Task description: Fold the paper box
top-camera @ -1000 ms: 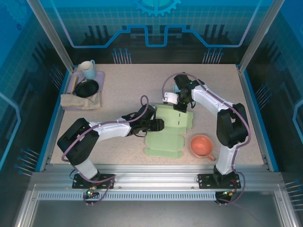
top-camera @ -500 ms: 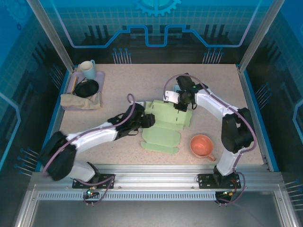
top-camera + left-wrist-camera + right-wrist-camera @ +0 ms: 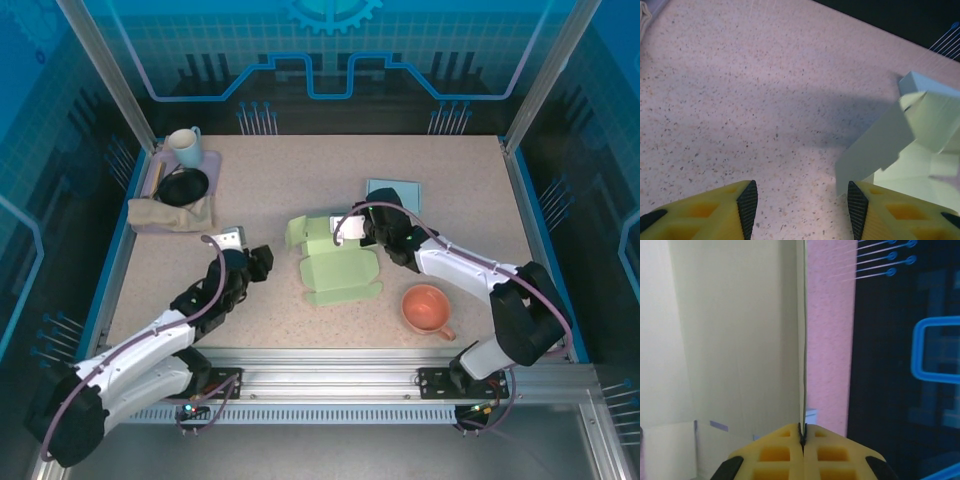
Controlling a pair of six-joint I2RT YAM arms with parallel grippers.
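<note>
Set on a speckled beige table (image 3: 270, 190) inside a blue-lit enclosure.

Recorded, at the table's middle, a pale green paper box (image 3: 342, 282): partly folded, near part lying flat, far end raised off the surface.

Found the right gripper (image 3: 338, 233) closed tight at that far end, pinching the thin edge of an upright panel (image 3: 740, 340). Seen edge-on from the wrist, with the paper caught fast between the yellow fingers (image 3: 775, 452).

Found the left gripper (image 3: 260, 262) about half open and holding nothing, just left of the box and apart from it. Showed black pads (image 3: 747, 207) over bare table in the wrist view, with a corner of the box ahead and to the right.

Also listed: an orange cup (image 3: 425, 307) near the box's right side, not touching, and a blue sheet (image 3: 393, 190) beyond it, farther back.

Step in hand, as judged: raising and creasing the pinched panel.
- Judged best to keep the pinch firm and swing the panel about its crease, not pull it sideways.
- Judged useful to bring the free gripper in to pin the flat part, lest the whole box slide or tip.
- Advised keeping well off the cup.

Orientation, as judged: long axis roughly far-to-near and slightly skewed. Raised end pointed away toward the far left, flat end toward the arm bases. Could not fix closer.
</note>
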